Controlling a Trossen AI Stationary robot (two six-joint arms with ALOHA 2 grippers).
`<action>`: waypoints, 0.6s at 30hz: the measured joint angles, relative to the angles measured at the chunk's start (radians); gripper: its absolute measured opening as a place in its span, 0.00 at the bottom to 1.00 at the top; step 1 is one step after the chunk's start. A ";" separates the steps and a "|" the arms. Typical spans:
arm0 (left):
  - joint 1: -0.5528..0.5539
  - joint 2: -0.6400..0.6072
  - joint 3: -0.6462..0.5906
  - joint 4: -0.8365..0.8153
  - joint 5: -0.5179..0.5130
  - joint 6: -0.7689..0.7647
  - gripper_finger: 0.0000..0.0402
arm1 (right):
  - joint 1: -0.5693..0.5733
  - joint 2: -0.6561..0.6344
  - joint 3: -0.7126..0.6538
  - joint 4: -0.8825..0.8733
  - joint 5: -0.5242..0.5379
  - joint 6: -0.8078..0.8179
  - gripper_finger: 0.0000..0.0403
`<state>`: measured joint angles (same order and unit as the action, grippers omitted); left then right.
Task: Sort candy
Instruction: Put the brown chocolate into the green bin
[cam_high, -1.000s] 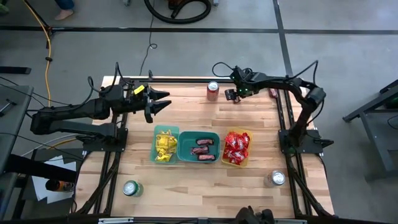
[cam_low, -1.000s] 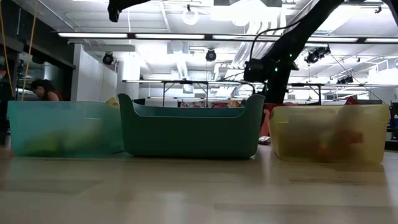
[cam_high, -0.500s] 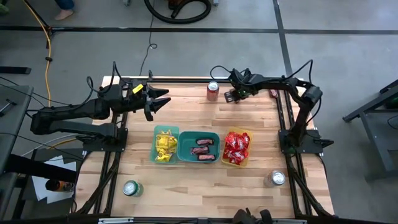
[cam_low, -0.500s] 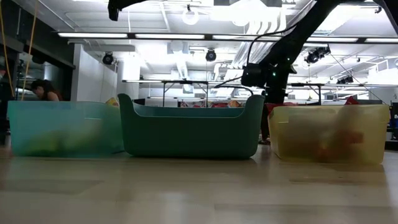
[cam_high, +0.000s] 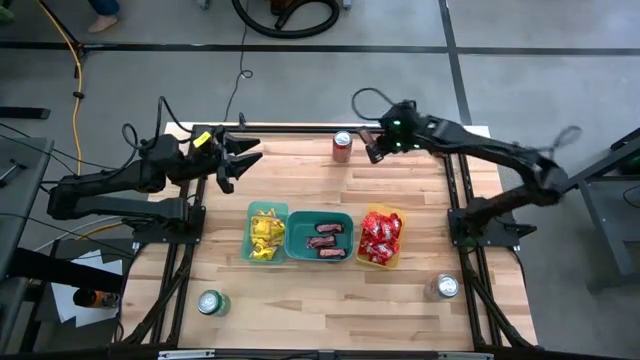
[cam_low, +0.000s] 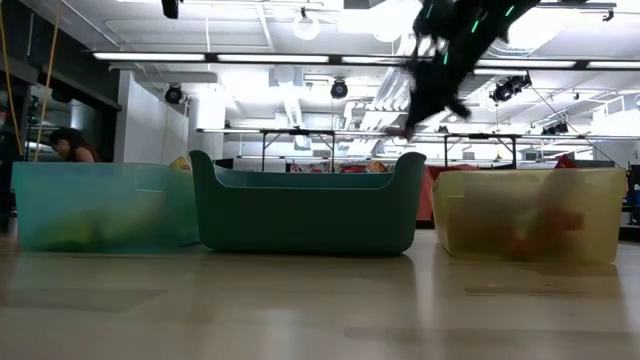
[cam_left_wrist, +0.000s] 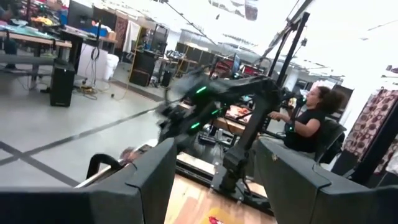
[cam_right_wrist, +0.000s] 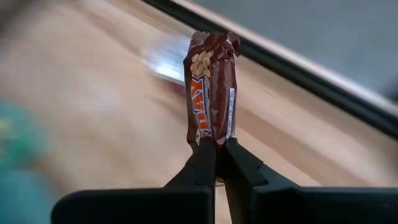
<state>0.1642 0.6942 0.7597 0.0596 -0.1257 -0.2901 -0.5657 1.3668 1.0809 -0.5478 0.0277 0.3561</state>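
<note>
Right gripper (cam_right_wrist: 216, 163) is pinched tight on a dark brown candy bar (cam_right_wrist: 212, 87) up near the table's back edge by the red can (cam_high: 342, 146), while the left gripper (cam_high: 240, 160) hangs over the back-left corner with fingers spread wide, empty.

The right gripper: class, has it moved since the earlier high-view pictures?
Yes. The right gripper, shut on a brown candy bar, stayed beside the red can but edged toward the table's far rail.
</note>
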 joint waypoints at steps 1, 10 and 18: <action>0.000 -0.002 0.000 0.000 0.000 0.004 0.52 | 0.024 -0.042 0.000 0.030 -0.034 -0.007 0.01; 0.000 0.005 0.000 -0.002 0.000 -0.023 0.52 | 0.367 -0.202 0.001 0.358 -0.147 -0.067 0.00; 0.000 0.009 0.000 0.020 0.000 -0.023 0.52 | 0.561 -0.112 0.001 0.561 -0.137 -0.140 0.00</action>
<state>0.1642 0.7029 0.7597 0.0792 -0.1261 -0.3126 -0.0049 1.2546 1.0815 0.0136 -0.1089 0.2161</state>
